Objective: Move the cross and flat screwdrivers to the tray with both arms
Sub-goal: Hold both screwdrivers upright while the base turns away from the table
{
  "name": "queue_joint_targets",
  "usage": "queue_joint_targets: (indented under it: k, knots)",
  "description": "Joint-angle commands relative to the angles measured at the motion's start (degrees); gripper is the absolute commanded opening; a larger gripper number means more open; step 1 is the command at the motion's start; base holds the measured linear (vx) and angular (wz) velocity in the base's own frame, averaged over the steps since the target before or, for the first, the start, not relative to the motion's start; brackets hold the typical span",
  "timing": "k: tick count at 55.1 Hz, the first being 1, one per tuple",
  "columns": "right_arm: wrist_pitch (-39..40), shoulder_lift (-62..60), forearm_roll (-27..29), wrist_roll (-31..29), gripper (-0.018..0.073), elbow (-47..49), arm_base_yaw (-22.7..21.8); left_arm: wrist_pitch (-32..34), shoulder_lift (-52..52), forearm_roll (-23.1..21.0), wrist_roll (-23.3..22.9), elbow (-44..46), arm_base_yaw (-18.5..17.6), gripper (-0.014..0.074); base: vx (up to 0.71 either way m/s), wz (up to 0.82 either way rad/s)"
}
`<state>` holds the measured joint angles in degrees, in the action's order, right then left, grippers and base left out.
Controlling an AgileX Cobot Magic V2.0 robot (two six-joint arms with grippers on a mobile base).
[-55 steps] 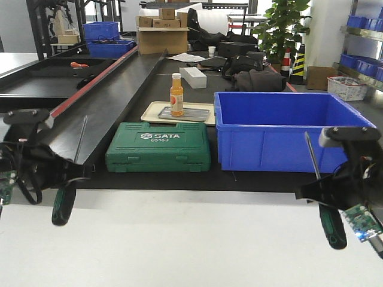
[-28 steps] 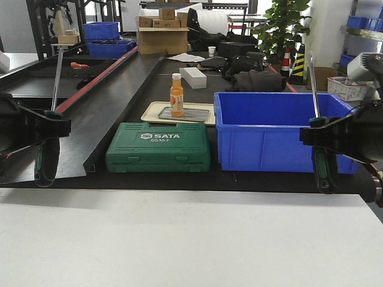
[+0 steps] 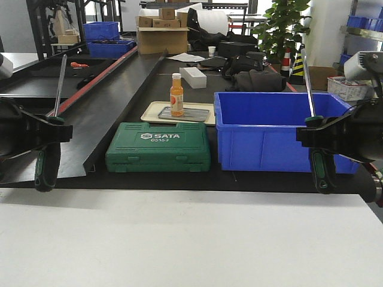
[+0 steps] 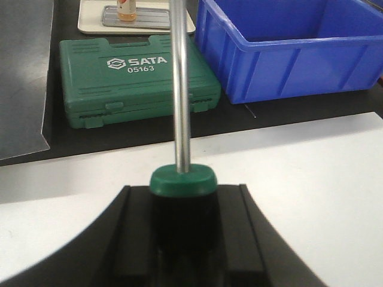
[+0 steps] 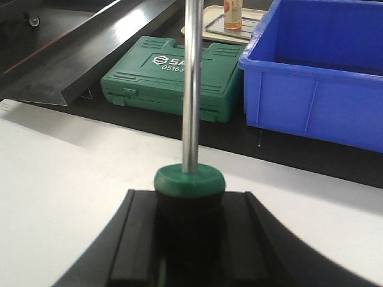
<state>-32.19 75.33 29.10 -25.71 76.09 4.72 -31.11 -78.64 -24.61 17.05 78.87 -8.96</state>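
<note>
white counter (image 3: 179, 245): nearest to the cameras, its white top lies below both hands.
left hand (image 3: 52, 131): clamped on the left screwdriver (image 3: 46, 164) just under the green collar, held up over the far part of the white counter.
left screwdriver: nearly upright, with the steel shaft pointing up and its top leaning a little inward. The black-and-green handle hangs below the hand. Cross or flat tip cannot be told.
right hand (image 3: 315, 136): clamped the same way on the right screwdriver (image 3: 319, 170), at about the same height.
right screwdriver: nearly upright, shaft up with its top leaning a little inward. The tip kind cannot be told.
green case (image 3: 158, 146): closed, marked SATA, lying flat on the black surface beyond the white counter.
blue bin (image 3: 275, 140): deep, just to the right of the green case.
beige tray (image 3: 149, 113): behind the green case.
grey tray (image 3: 194, 113): lies inside the beige tray, well apart from both screwdrivers.
orange bottle (image 3: 176, 95): upright at the grey tray's left end.
</note>
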Motion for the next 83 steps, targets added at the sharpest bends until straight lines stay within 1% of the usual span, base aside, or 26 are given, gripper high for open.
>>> queue_joint_targets:
  k: [1,45,83]
  knots:
    - [4.2,-1.9,1.5,-0.6,-0.0008,2.2,-0.2,4.3,2.2,-1.2,-0.4,1.6,-0.2,0.0001,0.00,0.00]
    - [4.2,-1.9,1.6,-0.6,-0.0008,2.2,-0.2,4.3,1.9,-1.2,-0.4,1.6,-0.2,0.0001,-0.02,0.01]
    - [4.2,-1.9,1.6,-0.6,-0.0008,2.2,-0.2,4.4,1.9,-1.2,-0.4,1.6,-0.2,0.0001,-0.24,0.09]
